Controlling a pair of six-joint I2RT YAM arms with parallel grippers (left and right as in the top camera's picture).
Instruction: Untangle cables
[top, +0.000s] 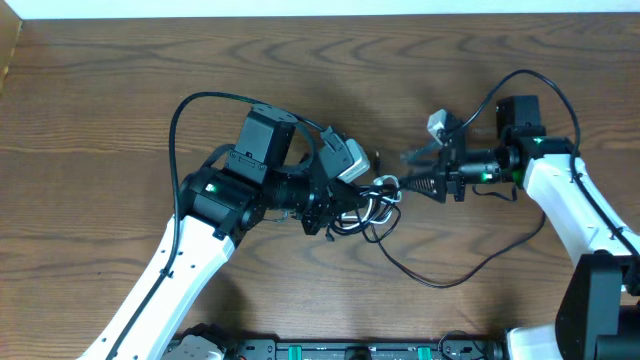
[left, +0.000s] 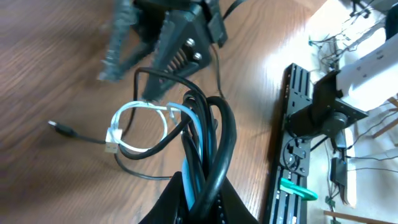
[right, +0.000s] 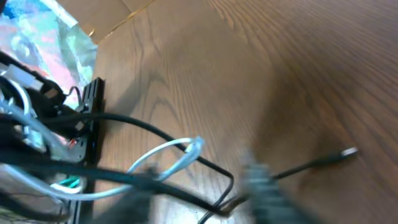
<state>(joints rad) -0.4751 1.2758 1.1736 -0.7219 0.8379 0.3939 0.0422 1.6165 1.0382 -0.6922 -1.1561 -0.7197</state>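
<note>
My left gripper (top: 345, 208) (left: 202, 208) is shut on a bundle of both cables, the black cable (left: 221, 134) and the white cable (left: 189, 121) running up out of its jaws. The white one loops in the air and ends in a small plug (left: 112, 142). A black plug end (left: 62, 129) lies to the left. My right gripper (top: 408, 170) (right: 202, 196) stands open at the tangle (top: 378, 205), motion-blurred, its fingers on either side of a bent black loop (right: 227, 180) beside the white loop (right: 177, 150). The long black cable (top: 440, 283) trails toward the front.
A dark rail (top: 370, 350) (left: 298, 155) runs along the table's front edge. The right arm's own thick cable (top: 520, 78) arcs above its wrist. A loose black plug tip (right: 348, 151) lies on bare wood between my two grippers.
</note>
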